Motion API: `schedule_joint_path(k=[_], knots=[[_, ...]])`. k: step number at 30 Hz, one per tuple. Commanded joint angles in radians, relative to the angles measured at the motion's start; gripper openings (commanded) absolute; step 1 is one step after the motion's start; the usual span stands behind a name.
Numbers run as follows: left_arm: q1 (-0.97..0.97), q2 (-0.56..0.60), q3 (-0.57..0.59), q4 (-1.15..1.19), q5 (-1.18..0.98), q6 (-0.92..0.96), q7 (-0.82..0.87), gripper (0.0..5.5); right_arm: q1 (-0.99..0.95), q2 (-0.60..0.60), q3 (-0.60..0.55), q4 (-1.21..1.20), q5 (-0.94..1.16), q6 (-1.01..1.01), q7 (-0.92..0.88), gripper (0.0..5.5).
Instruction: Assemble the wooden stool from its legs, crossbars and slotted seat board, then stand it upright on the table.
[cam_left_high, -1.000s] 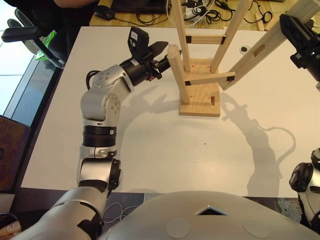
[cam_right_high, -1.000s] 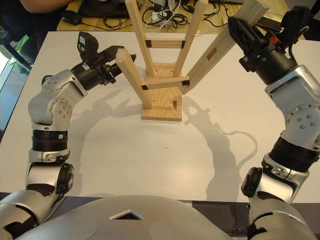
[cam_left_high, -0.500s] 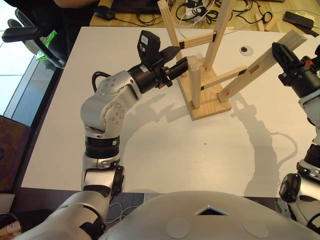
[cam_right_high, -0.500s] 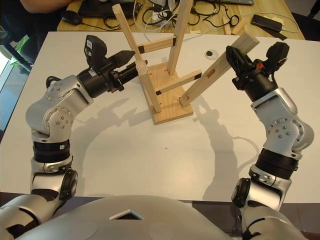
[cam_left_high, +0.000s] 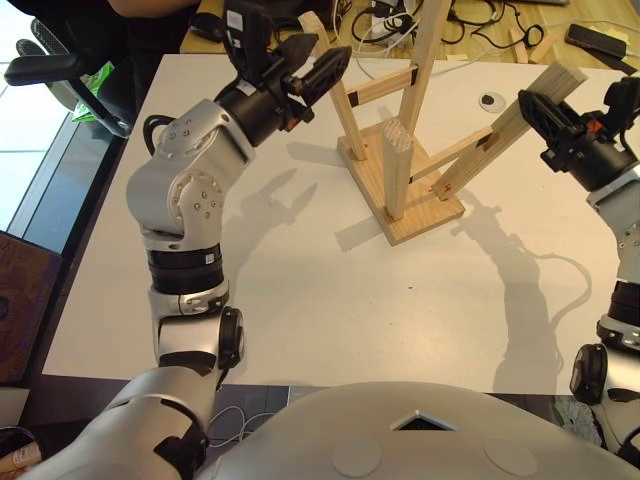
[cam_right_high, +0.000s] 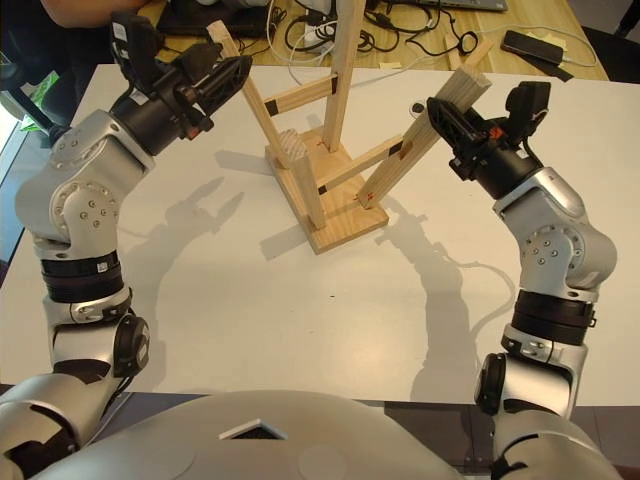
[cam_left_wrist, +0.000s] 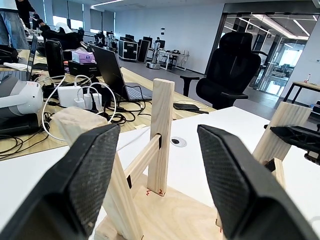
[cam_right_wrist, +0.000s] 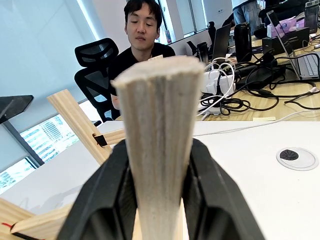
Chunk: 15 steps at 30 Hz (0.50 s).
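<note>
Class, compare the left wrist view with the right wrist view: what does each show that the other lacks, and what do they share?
Left wrist view alone: the left gripper with its black fingers spread open, and an upright pale wooden leg standing on the flat wooden seat board. Right wrist view alone: the right gripper close up, its fingers pressed against both sides of a slanted pale wooden leg. Both: that held leg, the white table and its round cable grommet.
</note>
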Motion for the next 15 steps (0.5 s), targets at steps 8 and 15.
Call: schedule_joint_path(k=[8,15], knots=[[-0.047,-0.027,-0.006,0.0,0.006,-0.03,0.034,2.84,0.021,0.03,0.096,-0.014,-0.076,0.033,-0.036,1.01],[-0.044,-0.032,-0.023,-0.005,0.009,-0.046,0.033,2.84,-0.035,0.016,0.128,0.051,-0.1,0.045,0.005,1.01]])
